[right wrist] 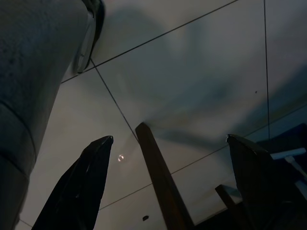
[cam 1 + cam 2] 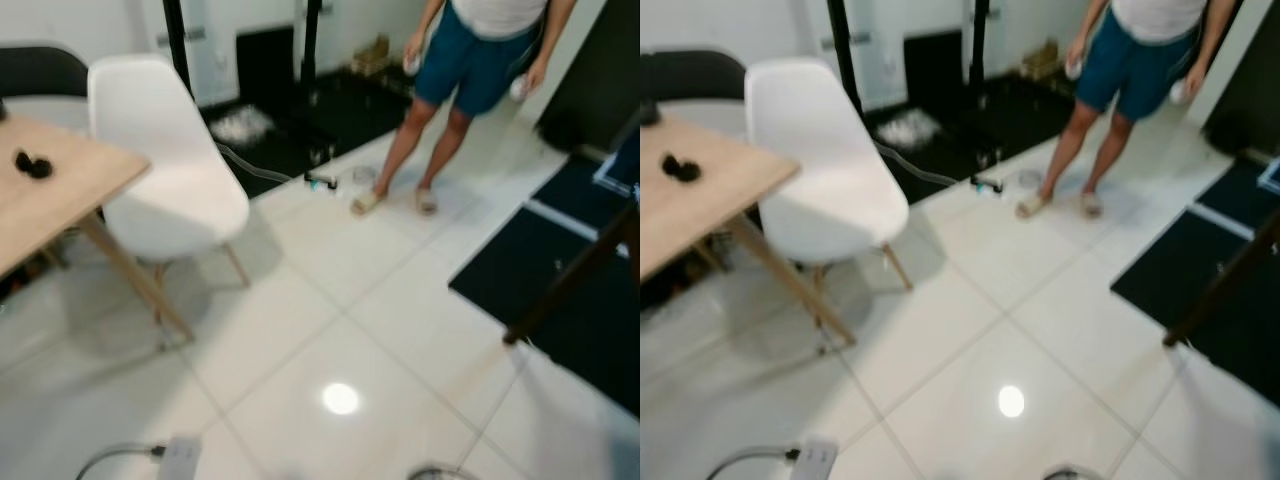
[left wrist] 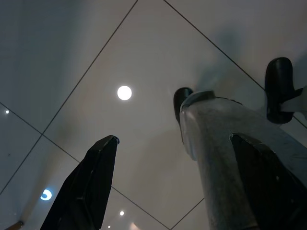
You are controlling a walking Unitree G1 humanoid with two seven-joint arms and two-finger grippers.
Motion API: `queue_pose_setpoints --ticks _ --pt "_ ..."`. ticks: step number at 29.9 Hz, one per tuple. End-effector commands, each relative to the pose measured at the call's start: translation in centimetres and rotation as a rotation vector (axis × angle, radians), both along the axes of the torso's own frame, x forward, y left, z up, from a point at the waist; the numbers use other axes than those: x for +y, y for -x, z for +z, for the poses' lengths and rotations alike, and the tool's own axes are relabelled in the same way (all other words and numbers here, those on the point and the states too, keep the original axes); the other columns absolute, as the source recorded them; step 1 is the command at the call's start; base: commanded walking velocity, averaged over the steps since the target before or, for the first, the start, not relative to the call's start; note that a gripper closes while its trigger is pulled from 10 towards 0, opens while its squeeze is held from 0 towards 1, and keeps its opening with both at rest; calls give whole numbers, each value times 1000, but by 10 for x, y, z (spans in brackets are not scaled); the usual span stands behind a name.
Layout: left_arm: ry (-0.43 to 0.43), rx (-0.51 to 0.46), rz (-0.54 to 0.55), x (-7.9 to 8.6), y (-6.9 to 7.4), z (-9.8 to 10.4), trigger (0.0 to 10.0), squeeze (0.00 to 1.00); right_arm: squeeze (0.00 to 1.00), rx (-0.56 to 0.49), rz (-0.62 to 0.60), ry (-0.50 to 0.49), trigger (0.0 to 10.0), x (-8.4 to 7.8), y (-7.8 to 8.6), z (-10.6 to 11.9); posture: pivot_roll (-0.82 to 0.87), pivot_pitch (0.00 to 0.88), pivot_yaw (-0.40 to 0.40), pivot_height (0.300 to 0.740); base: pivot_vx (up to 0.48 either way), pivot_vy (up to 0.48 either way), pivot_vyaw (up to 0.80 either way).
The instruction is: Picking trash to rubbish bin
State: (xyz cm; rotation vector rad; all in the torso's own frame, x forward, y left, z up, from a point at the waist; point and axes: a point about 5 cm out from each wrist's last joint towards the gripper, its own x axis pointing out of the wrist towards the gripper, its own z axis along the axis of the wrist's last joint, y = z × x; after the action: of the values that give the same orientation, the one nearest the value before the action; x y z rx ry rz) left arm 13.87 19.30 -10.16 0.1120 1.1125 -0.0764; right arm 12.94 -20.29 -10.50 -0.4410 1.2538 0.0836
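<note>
Ahead, from the head views: white tiled floor (image 2: pixel 330 300), blurred throughout. To the left, a white chair (image 2: pixel 170 170) drawn up against a wooden table (image 2: pixel 50 190), with a small black object (image 2: pixel 32 164) lying on the tabletop. Further back, a person (image 2: pixel 1140 70) in blue shorts and sandals, standing on the tiles with something pale in each hand, too blurred to identify. A coiled cable on the floor just beside the person's nearer sandal, next to a power strip with a black adapter at the edge of a black mat (image 2: pixel 330 110); likely trash: a crumpled white heap (image 2: pixel 906 128) lying on that mat. Too blurred to tell what the heap really is. Off to the right, a second black mat (image 2: pixel 560 290) crossed by a slanting dark wooden leg (image 2: pixel 570 280). Near the bottom edge, a white power strip (image 2: pixel 178 458) with its cable. Closer detail from the wrist views, both dim: left gripper (image 3: pixel 173 138) low over the tiles, fingers spread wide, nothing between them, beside the robot's own grey leg (image 3: pixel 225 153). Right gripper (image 1: pixel 169 138) likewise splayed wide and empty above the floor, with the brown wooden leg (image 1: pixel 158 177) rising between its fingers in the background.
</note>
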Motion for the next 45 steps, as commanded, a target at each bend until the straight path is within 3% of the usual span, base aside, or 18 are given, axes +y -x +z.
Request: queue_pose_setpoints --ticks 1,30,45 --pt "12 70 -12 -5 17 -7 10000 0 0 2 3 15 10000 -5 0 1 64 90 -39 740 0 0 0" --pt "13 46 -9 -8 12 -5 10000 0 0 7 7 11 10000 -6 2 0 64 87 -46 740 0 0 -765" --pt "41 34 -2 -10 8 -4 10000 0 0 4 18 15 10000 -9 2 1 62 91 -49 740 35 0 0"
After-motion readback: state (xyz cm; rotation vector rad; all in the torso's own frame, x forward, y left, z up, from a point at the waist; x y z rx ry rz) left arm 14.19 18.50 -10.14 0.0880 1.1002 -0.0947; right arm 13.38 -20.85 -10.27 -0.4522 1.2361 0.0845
